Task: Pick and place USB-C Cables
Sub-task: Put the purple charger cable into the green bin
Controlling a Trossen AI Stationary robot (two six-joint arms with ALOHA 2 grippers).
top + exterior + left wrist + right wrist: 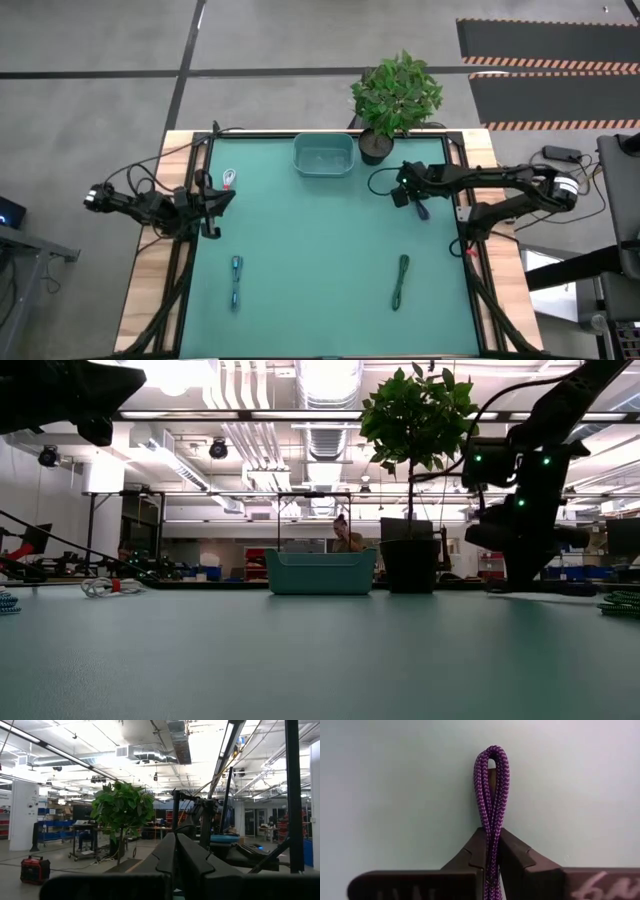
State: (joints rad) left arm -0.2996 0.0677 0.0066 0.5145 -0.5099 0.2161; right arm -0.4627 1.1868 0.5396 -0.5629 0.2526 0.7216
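Observation:
A purple braided USB-C cable (492,780) is in my right gripper (491,832), which is shut on it over the mat's far right part (418,203), near the plant. A white and red cable (230,178) lies on the mat at the far left, also seen low down (110,586). A blue cable (237,280) lies near left and a green cable (401,280) near right. My left gripper (210,208) waits shut at the mat's left edge, pointing level toward the right; its fingers (175,855) touch nothing. My right gripper pinches the purple cable bundle between its two fingers (517,855), which lie along it, with several strands side by side in the gap. The folded loop end (492,755) sticks out past the fingertips over the mat. Whether it touches the mat I cannot tell.
A teal bin (324,155) stands at the mat's far edge in the middle, with a potted plant (395,95) just right of it, close to my right arm. The green mat (320,250) is framed by black rails on a wooden table top.

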